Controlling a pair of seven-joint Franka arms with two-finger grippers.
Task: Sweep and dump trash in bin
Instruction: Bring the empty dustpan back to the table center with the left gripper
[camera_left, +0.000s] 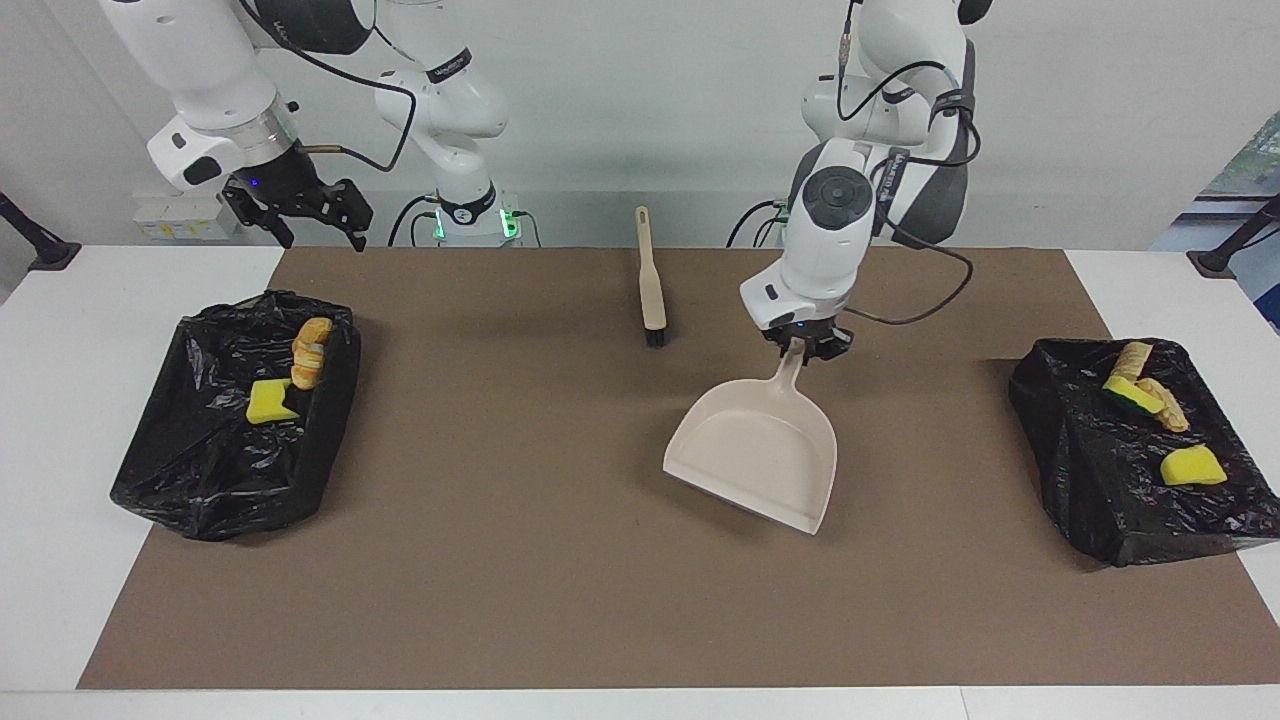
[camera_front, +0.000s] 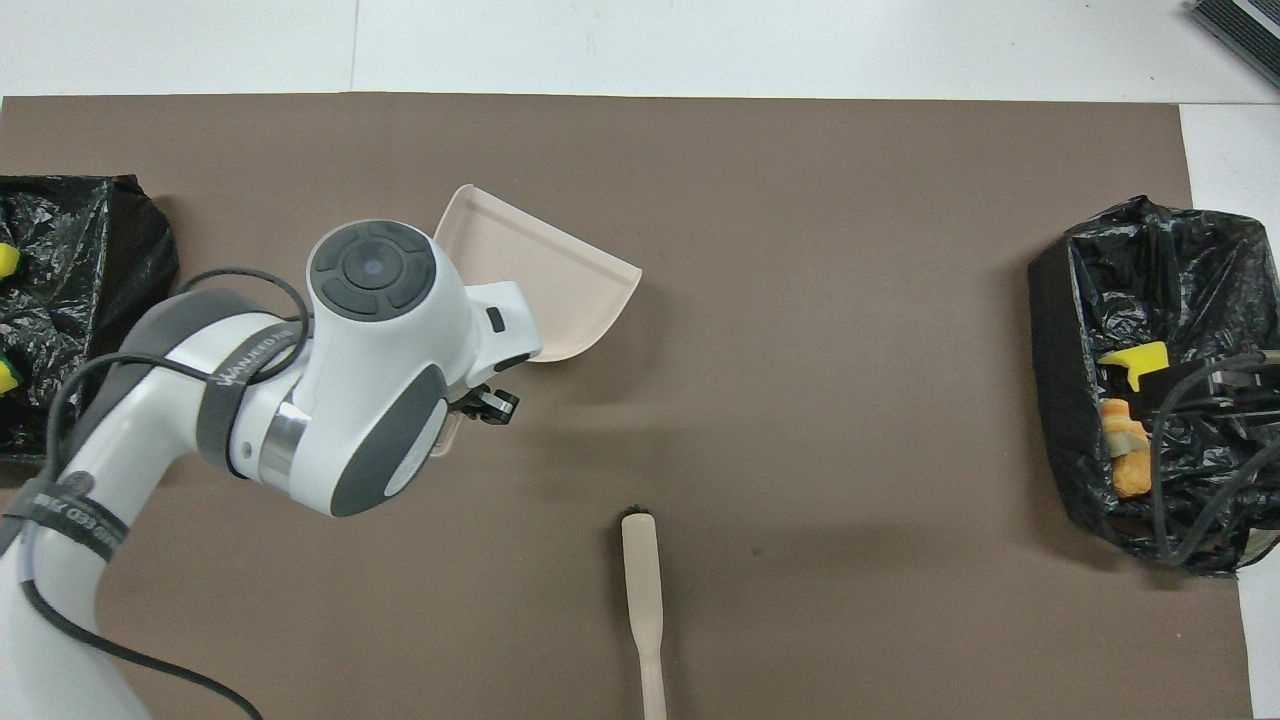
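Facing view: the right hand (camera_left: 305, 212) hangs open over the bin (camera_left: 240, 415) at its end, where some trash (camera_left: 270, 402) lies. You see light, soft scraps, easy to squash. The left hand (camera_left: 808, 345) grips the stiff dustpan (camera_left: 755, 450) handle. More trash lies in the other bin (camera_left: 1140, 450).

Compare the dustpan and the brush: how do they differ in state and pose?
The dustpan is held by its handle in the left claw; the brush lies free on the mat, nearer the robots. The dustpan is a wide scoop; the brush is a slim stick with dark bristles. Both are beige.
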